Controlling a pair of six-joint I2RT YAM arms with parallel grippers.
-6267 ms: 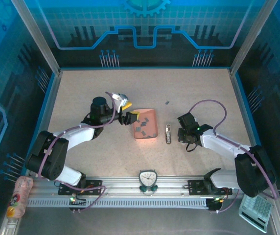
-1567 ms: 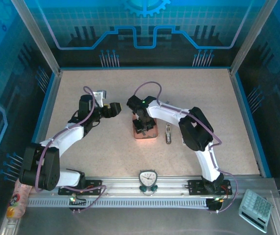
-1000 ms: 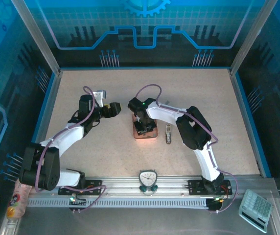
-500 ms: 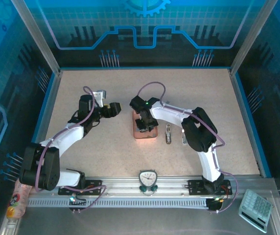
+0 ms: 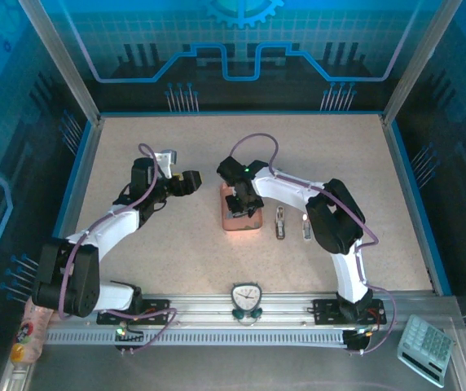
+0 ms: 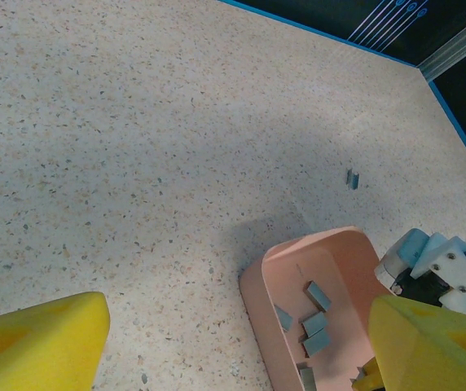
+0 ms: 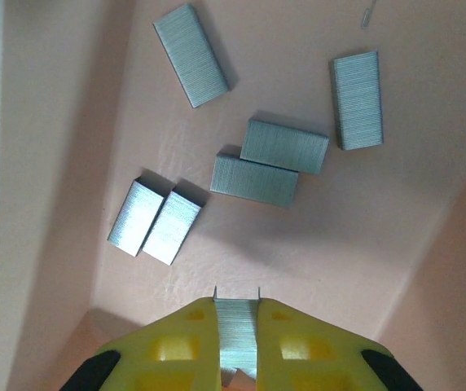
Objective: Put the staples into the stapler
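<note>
Six strips of staples (image 7: pixel 284 147) are lying loose in the pink tray (image 7: pixel 323 244). A seventh strip (image 7: pixel 237 334) is being pinched between the closed yellow jaws of the right gripper (image 7: pixel 237 308), which was working nearer the tray's near end a second ago. The left gripper (image 5: pixel 189 182) is hovering with jaws spread wide just left of the tray, unmoved for the last second. The stapler (image 5: pixel 280 222) is lying on the table (image 5: pixel 135 147), right of the tray.

Grey staples (image 7: pixel 284 147); pink tray (image 7: pixel 428 187); yellow right claw (image 7: pixel 236 316); speckled table (image 6: pixel 135 122).
</note>
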